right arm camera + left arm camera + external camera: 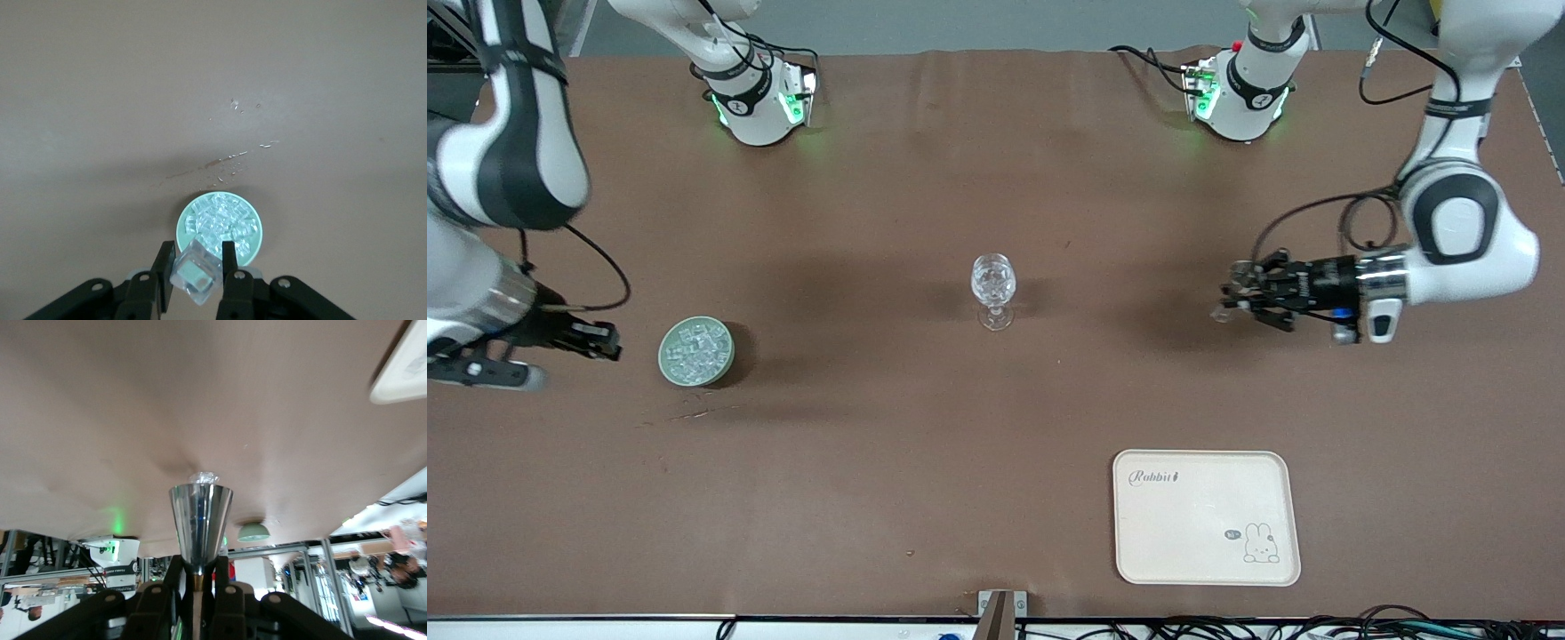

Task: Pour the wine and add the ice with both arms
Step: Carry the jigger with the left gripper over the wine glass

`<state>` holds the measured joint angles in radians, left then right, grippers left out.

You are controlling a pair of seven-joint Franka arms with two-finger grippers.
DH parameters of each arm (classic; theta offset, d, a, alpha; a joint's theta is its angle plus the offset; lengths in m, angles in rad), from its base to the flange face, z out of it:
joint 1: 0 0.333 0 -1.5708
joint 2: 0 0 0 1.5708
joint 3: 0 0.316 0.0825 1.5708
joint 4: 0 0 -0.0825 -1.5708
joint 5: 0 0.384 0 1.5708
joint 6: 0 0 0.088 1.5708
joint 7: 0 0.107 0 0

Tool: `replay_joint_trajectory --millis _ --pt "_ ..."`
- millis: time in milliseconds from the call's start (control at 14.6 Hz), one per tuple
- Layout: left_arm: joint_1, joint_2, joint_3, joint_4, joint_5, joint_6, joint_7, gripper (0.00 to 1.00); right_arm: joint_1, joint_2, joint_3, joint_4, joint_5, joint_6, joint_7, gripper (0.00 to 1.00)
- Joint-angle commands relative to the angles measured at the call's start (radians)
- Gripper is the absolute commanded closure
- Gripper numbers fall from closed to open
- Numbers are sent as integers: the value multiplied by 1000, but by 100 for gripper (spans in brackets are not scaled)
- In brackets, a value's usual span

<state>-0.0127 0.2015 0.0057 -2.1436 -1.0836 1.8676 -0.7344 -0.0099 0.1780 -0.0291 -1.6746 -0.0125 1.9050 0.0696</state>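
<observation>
Ice (220, 223) sits piled in your green bowl (696, 352), toward the right arm's end of the table. One ice cube (195, 272) is up in the air, pinched between the fingers of your right gripper (195, 267). That gripper is closed tight on the cube, high above the table and off to the bowl's side.

Your left gripper (197, 583) is closed too. It holds a shiny metal cup (200, 528) by its thin end, w/ the wide end pointing away from the gripper. It hangs over bare table toward the left arm's end, well apart from the glass.

The stemmed glass (993, 289) stands upright in the middle of the table, btwn the two grippers. It has clear stuff in its bowl; you can't tell what.

A cream tray (1205, 518) w/ a small rabbit picture lies flat, nearer to the front camera than the glass. Little wet spots (237, 157) lie on the brown cloth (925, 444) near the bowl. Nothing stands btwn either gripper and the glass.
</observation>
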Motion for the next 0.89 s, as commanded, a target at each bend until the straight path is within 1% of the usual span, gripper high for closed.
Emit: replay_joint_trajectory --millis 0,206,343,480,548,685,754,823 --pt "14 -46 -155 -24 14 102 -108 100 -12 3 0 174 11 -174 1 100" --pt "19 -53 -317 -13 14 212 -213 100 -16 -9 -11 277 6 -318 -8 100" --pt "20 -47 -393 1 14 267 -282 100 -16 -31 -28 311 6 -375 -33 100" --pt "19 -36 -446 8 14 329 -341 100 -18 -60 -35 317 8 -406 -50 100" --pt "17 -27 -472 11 16 361 -365 100 -18 -69 -49 313 11 -408 -53 100" --pt "14 -1 -507 36 22 404 -396 100 -15 -69 -51 312 12 -406 -53 100" --pt "10 15 -519 53 55 426 -420 100 -13 -69 -51 309 12 -406 -53 100" --pt "7 38 -539 74 118 450 -483 100 -13 -69 -49 309 12 -408 -51 100"
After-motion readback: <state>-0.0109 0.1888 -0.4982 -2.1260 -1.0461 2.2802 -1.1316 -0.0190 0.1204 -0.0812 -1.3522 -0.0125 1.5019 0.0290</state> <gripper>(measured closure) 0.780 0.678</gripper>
